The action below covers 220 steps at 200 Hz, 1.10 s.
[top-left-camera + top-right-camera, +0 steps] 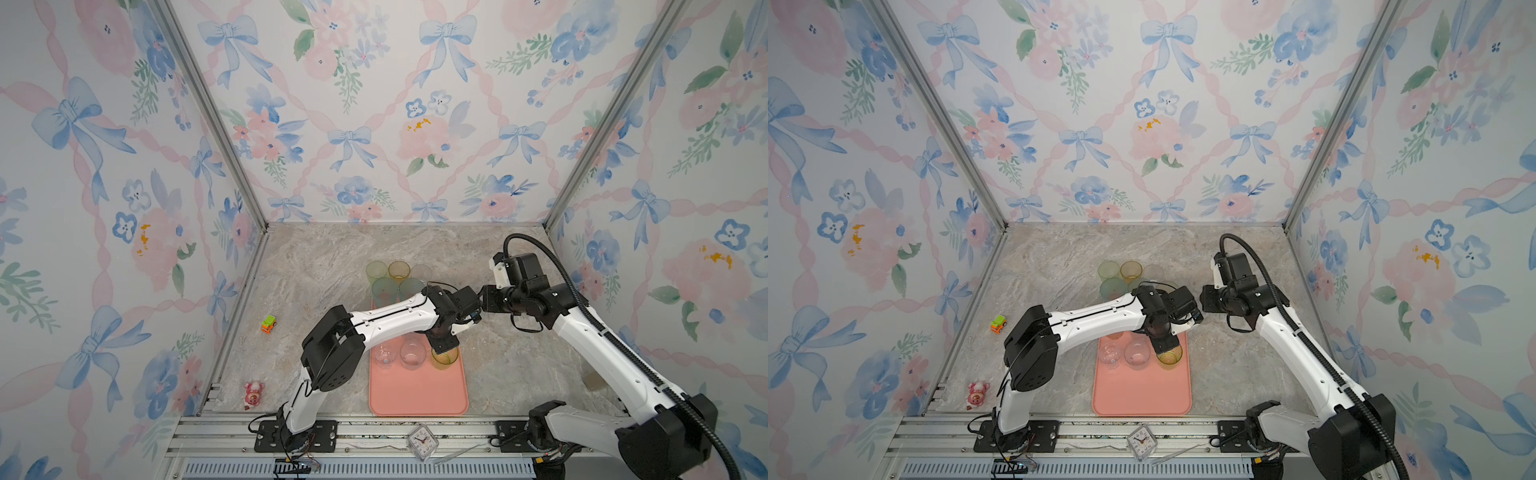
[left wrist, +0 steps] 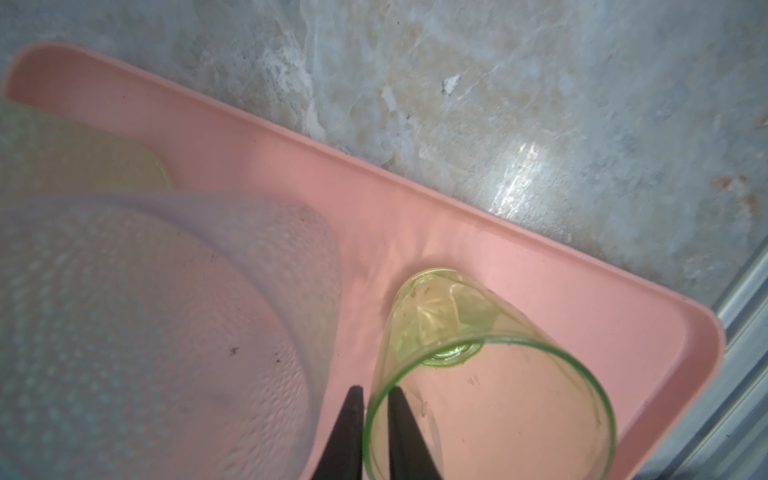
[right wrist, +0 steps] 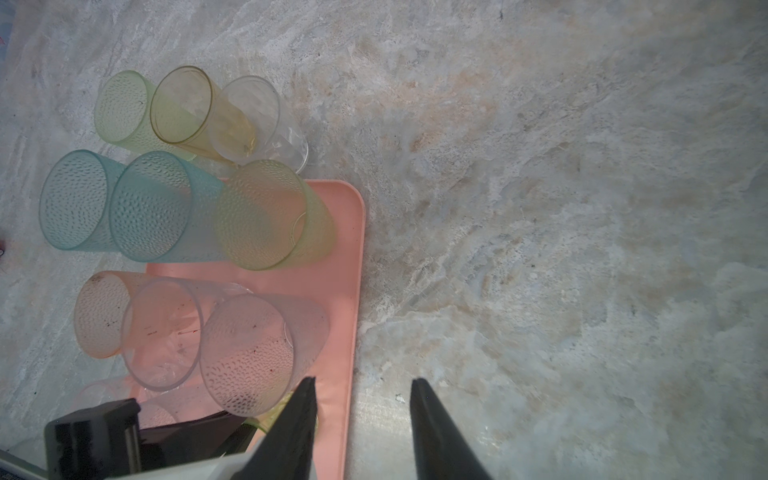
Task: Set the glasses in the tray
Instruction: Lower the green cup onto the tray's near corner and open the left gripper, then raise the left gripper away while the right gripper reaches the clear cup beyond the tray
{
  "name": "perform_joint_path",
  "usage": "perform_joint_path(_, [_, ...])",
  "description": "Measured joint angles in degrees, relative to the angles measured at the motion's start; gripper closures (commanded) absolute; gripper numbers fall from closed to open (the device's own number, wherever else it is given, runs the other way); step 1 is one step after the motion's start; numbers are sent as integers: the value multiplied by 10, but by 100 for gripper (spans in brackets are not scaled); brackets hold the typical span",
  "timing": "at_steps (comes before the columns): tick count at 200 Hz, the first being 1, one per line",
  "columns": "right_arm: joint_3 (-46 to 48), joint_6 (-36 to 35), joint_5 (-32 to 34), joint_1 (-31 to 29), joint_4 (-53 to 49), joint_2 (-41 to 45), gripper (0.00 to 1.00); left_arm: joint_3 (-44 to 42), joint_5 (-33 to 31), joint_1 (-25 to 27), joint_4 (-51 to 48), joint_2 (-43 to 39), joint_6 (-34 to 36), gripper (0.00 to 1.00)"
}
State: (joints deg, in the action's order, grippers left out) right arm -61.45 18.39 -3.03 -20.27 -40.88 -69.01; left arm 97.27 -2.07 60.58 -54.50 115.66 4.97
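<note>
The salmon-pink tray lies at the front middle of the table. A short yellow-green glass stands upright in it by the right rim. My left gripper straddles this glass's rim, one finger inside and one outside, slightly open, with a thin gap showing. Two clear glasses stand beside it in the tray. Several teal, yellow-green, amber and clear glasses cluster at the tray's far end. My right gripper hangs open and empty over the tray's right rim.
A big frosted glass stands close beside the yellow-green one. A toy truck and a pink toy figure sit at the table's left. A small clock rests on the front rail. Walls close in three sides.
</note>
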Motion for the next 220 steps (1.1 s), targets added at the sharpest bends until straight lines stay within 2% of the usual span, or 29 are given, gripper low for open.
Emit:
perform_joint_path(63, [0, 0, 0, 0, 0, 0, 59, -4, 10, 1, -15, -67, 4, 86])
perform_joint_path(90, [-12, -5, -1, 0, -8, -4, 59, 3, 19, -16, -18, -113, 4, 86])
perform_joint_path(127, [-61, -18, -5, 0, -9, -43, 59, 62, 3, -103, -12, -156, -9, 85])
perform_joint_path(157, [-115, -31, -10, 0, -9, -96, 59, 65, -9, -172, 17, -180, -35, 82])
perform_joint_path(220, [-264, -67, -45, 5, -16, -259, 63, -78, -10, -287, 128, -240, -105, 81])
